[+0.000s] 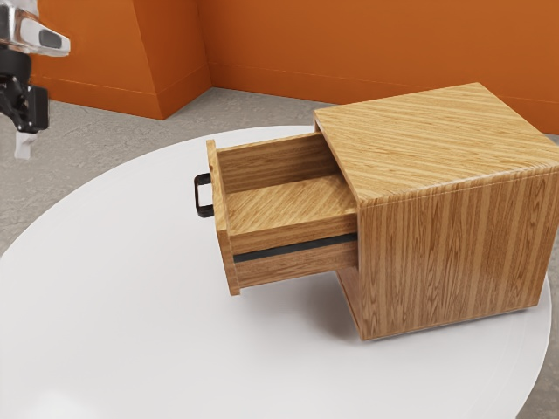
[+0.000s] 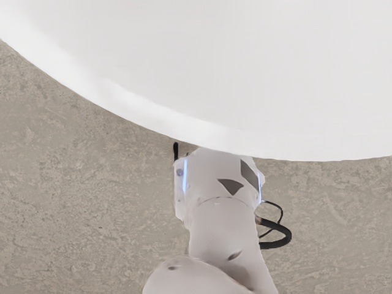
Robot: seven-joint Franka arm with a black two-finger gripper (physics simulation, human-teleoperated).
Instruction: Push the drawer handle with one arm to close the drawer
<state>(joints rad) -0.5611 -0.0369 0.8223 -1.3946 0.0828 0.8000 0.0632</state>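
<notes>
One drawer (image 1: 288, 206) open, one handle (image 1: 205, 211), one claw (image 1: 25, 145)

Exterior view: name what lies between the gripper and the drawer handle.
In the exterior view, grey floor, then white tabletop, lies between the gripper and the handle.

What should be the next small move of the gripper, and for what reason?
I would probably bring the gripper toward the black handle, lowering as needed and staying on its outer side. The drawer sticks out of the wooden cabinet, its handle faces the exterior view's left, and the gripper is over there, apart from it, so a push toward the cabinet should then be possible.
</notes>
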